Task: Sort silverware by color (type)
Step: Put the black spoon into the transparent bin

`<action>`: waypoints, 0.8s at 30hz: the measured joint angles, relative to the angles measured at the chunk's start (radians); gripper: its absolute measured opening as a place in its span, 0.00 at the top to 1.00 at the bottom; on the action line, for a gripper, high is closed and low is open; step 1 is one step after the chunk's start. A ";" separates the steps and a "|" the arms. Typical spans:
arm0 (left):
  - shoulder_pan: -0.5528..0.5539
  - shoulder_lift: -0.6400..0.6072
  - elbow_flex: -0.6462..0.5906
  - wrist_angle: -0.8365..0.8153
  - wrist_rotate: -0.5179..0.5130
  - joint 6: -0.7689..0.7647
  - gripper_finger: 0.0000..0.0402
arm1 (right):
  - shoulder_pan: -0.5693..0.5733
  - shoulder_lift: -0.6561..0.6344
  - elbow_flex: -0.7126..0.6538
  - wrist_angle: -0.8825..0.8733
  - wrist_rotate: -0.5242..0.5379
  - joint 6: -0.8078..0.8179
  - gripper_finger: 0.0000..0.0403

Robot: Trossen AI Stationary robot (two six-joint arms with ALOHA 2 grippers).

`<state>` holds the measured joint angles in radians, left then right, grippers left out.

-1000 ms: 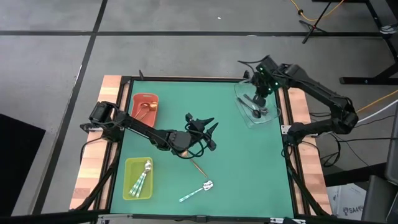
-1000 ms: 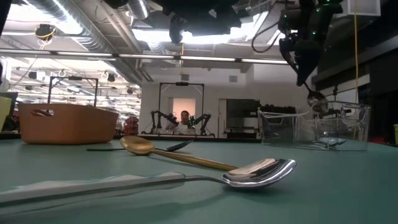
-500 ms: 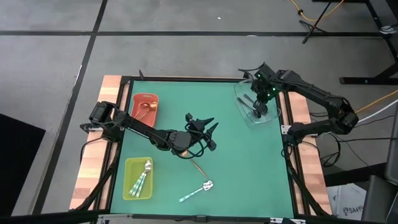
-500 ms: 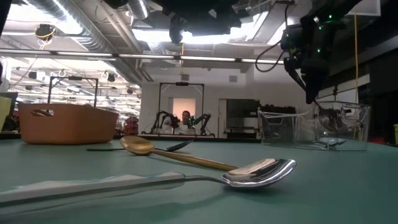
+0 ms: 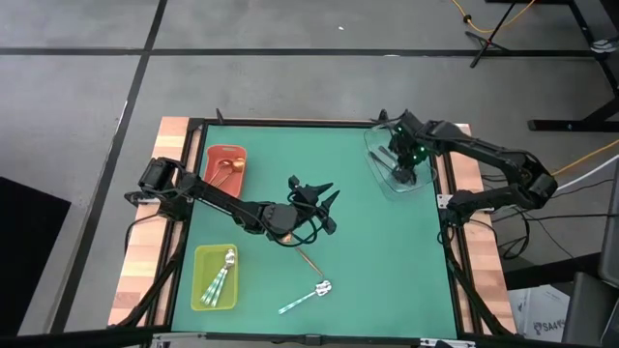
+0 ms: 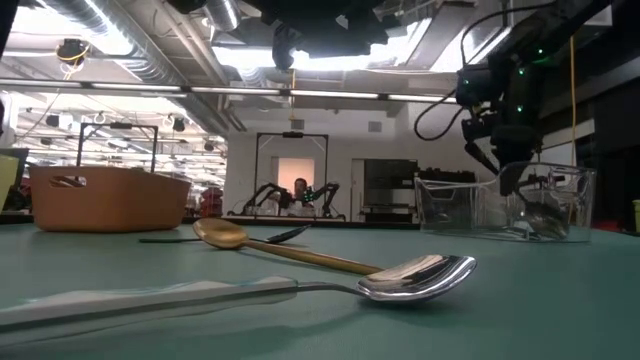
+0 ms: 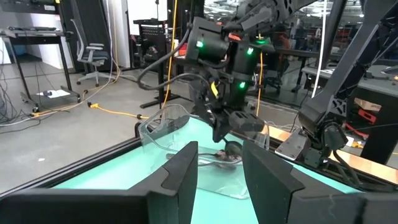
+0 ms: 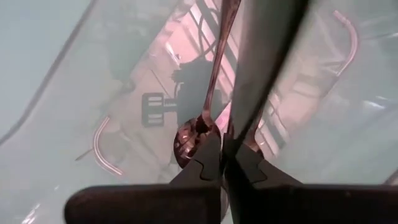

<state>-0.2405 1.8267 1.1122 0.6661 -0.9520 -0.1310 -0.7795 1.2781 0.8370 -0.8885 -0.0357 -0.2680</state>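
My right gripper (image 5: 406,166) points steeply down into the clear tray (image 5: 379,145) at the table's far right, shut on a dark spoon (image 8: 264,68). Another dark spoon (image 8: 208,93) lies on the tray's floor. My left gripper (image 5: 324,198) hovers over the middle of the table, level and open, nothing between its fingers (image 7: 186,171). A copper spoon (image 5: 309,260) and a mint-handled spoon (image 5: 308,297) lie flat on the green mat near the front. The low view shows both close up, the copper spoon (image 6: 280,248) and the mint-handled spoon (image 6: 415,275). My right gripper pinches the dark spoon (image 8: 239,124) between its two shut fingers, coming from above and pointing steeply down. The spoon reaches down inside the clear tray's walls (image 6: 470,205). Which part of it the fingers have, and whether its lower end rests on the tray's floor, I cannot tell.
A red tray (image 5: 225,166) with a copper spoon stands at the far left. A yellow-green tray (image 5: 198,290) with mint-handled spoons stands at the near left. Wooden strips (image 5: 145,251) border the mat on both sides. The mat between the trays holds only the two loose spoons.
My right gripper has gone down into the clear tray, staying shut, with a slight shift toward the table's near edge. The dark spoon has sunk with it from above the tray's rim to between its walls.
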 joint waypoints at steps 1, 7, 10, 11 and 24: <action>0.000 0.000 0.000 0.000 0.000 0.000 0.70 | 0.000 0.000 -0.008 0.007 0.000 0.000 1.00; 0.000 0.000 0.000 0.000 0.000 0.000 0.70 | 0.000 0.000 -0.043 0.066 0.000 0.001 1.00; 0.000 0.000 0.000 0.000 0.000 0.000 0.70 | 0.000 0.000 -0.064 0.115 0.000 0.001 1.00; 0.000 0.000 0.000 0.000 0.000 0.000 0.70 | 0.000 0.000 -0.071 0.131 0.000 0.001 1.00; 0.000 0.000 0.000 0.000 0.000 0.000 0.70 | 0.000 0.000 -0.155 0.304 0.001 0.001 1.00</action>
<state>-0.2401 1.8267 1.1122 0.6661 -0.9520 -0.1310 -0.7795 1.2785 0.6821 -0.5844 -0.0345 -0.2669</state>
